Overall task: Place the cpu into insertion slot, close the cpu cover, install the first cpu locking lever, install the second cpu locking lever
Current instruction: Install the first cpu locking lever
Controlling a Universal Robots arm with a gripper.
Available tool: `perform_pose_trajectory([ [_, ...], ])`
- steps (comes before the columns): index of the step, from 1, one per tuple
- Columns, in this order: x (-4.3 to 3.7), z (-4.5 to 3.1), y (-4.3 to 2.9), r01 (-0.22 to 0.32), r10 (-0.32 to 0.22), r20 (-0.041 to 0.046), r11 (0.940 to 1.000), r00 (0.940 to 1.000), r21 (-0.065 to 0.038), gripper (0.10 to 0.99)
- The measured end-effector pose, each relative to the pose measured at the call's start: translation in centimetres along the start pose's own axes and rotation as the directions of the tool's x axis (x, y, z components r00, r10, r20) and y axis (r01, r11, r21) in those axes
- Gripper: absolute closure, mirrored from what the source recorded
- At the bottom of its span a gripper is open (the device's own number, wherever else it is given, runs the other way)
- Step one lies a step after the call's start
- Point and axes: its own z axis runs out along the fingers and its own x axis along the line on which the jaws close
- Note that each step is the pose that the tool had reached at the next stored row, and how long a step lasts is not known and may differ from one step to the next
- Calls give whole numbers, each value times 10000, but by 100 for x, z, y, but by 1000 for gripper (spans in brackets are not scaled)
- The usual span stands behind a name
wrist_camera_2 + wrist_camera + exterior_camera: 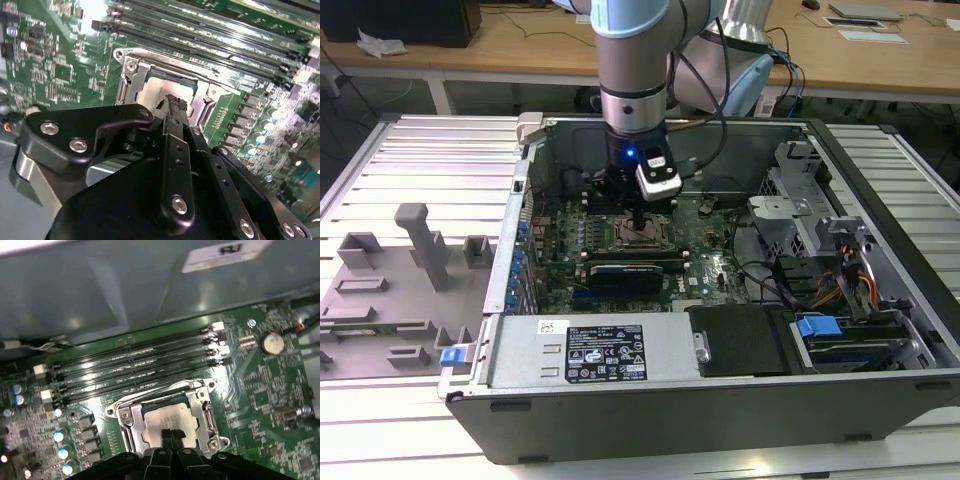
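Note:
The cpu (167,419) lies flat in the insertion slot (638,236) on the green board, its silvery top showing. The cpu cover (124,416) lies down around it as a silvery frame, the chip showing through its window. In the second wrist view the same cover (150,59) frames the cpu (150,92). My gripper (171,433) stands right over the chip's middle with its black fingers pressed together and nothing between them; its tips (172,101) sit at or just above the chip. In the exterior view the gripper (637,218) points straight down into the open computer case.
Long black memory slots (135,365) run just beyond the socket. A black graphics card (630,272) lies close in front of it. The case wall (670,135) rises behind, drive bays and cables (840,270) are at the exterior view's right, and a grey parts fixture (390,290) at its left.

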Motion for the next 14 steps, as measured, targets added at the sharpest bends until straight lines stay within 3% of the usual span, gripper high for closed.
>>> perform_pose_trajectory([
  [4, -20, 9, 4, 748, -748, -14, 9972, 9972, -68, 980],
  [8, -22, -12, 4, 843, -843, -22, 9964, 9964, -65, 980],
  [10, -27, -52, 4, 847, -847, -22, 9964, 9964, -58, 980],
  [12, -38, -167, 6, 851, -851, -17, 9964, 9964, -28, 980],
  [14, -43, -221, 6, 852, -852, -14, 9964, 9964, -6, 980],
])
